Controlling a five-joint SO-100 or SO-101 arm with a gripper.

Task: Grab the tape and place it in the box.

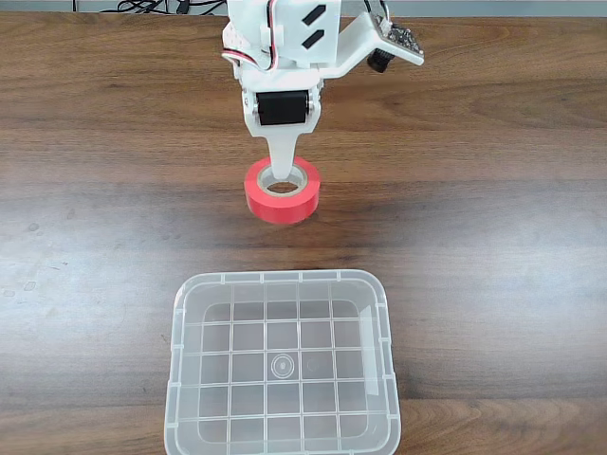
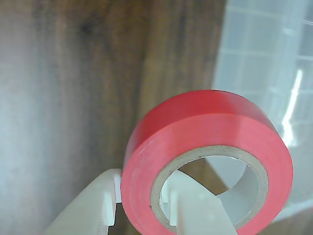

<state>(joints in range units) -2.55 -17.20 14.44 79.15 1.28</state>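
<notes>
Tape [image 1: 283, 201] sits w/ one finger of the hand [image 1: 282, 180] poked down thru its centre hole; in the wrist view one white finger [image 2: 195, 210] is inside the core, the other [image 2: 93, 210] outside the red wall, so the ring wall [image 2: 205, 127] is pinched betw. them. Jaws nearly closed on the wall, grip looks made. The roll is lifted clear of the desk [image 1: 114, 237]. Box [image 1: 282, 365] lies nearer the camera in the fixed view, well apart from the roll, nothing in it. Risks, my read: grip is on one side of the ring only, so the roll may swing or tilt when carried and slip off smooth plastic fingers; glossy red vinyl gives little friction. If it hangs low it could clip the box rim on the way over; if dropped on edge it could roll away across the desk. Materials: tape = glossy red vinyl, round ring, grey-white card core. Box = clear, translucent plastic, rect. w/ rounded corners, rimmed edge, square grid on the floor, light enough to shove if bumped. Desk = dark wood-grain, smooth, flat. Hand = white printed plastic, tapering fingers.
</notes>
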